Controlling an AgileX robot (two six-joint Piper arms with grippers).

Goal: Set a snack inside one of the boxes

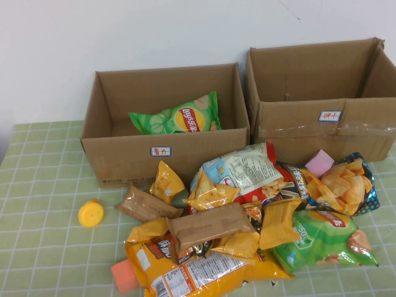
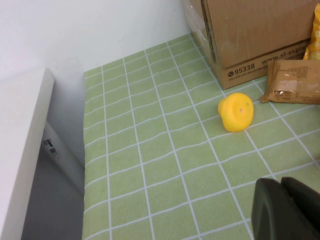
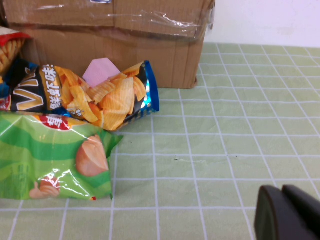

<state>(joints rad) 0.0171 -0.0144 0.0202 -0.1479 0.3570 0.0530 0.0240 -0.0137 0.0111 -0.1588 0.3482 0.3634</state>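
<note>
The bright green Lay's bag (image 1: 179, 116) with cucumber slices lies inside the lower brown box (image 1: 124, 158), which has a small white label written in red. A corner of that box also shows in the left wrist view (image 2: 260, 35). Neither arm shows in the high view. My left gripper (image 2: 281, 182) is shut and empty, high over the green cloth near the table's left edge, apart from the box. My right gripper (image 3: 281, 189) is shut and empty over bare cloth to the right of the snack pile.
The taller taped box (image 1: 322, 133) with a blue-written label stands at the back right. A pile of snack bags (image 1: 235, 216) lies in front, including another green bag (image 1: 325, 244) (image 3: 50, 160). A yellow toy (image 1: 91, 213) (image 2: 236, 111) sits left of a brown packet (image 2: 295, 82).
</note>
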